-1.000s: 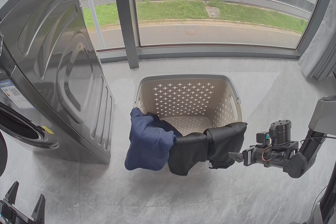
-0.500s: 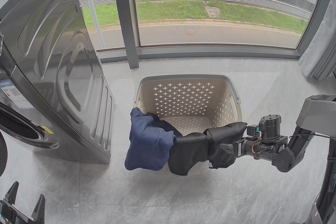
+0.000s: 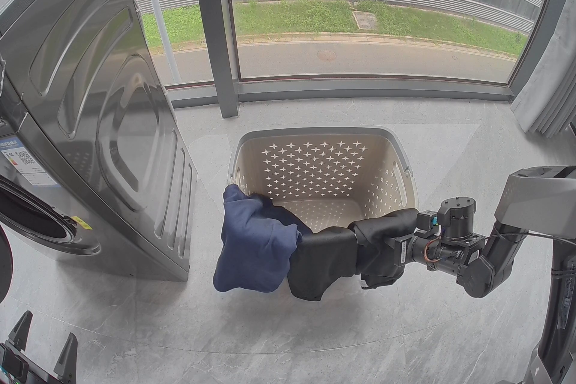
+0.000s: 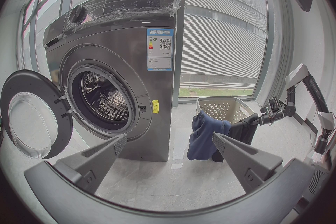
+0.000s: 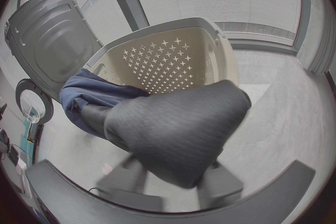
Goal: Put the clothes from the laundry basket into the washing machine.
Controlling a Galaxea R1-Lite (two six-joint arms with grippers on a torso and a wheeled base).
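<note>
A beige laundry basket (image 3: 324, 163) stands on the floor. A blue garment (image 3: 255, 244) and a black garment (image 3: 327, 262) hang over its near rim. My right gripper (image 3: 391, 250) is pressed into the right end of the black garment. In the right wrist view the black garment (image 5: 178, 130) lies between the fingers (image 5: 122, 179) of the right gripper (image 5: 171, 172), which is closing. My left gripper (image 4: 168, 146) is open and holds nothing, low in front of the washing machine (image 4: 115, 70). The machine's round door (image 4: 31, 116) is swung open, showing the drum (image 4: 101, 102).
The washing machine's grey side panel (image 3: 108, 115) rises left of the basket, about a hand's width from the blue garment. A large window (image 3: 372, 1) and a curtain (image 3: 552, 91) stand behind. Bare floor (image 3: 300, 337) lies in front of the basket.
My right arm has moved left along the basket's near rim, from clear of the black garment to having its fingers pushed around the cloth's end. The left gripper has kept still.
</note>
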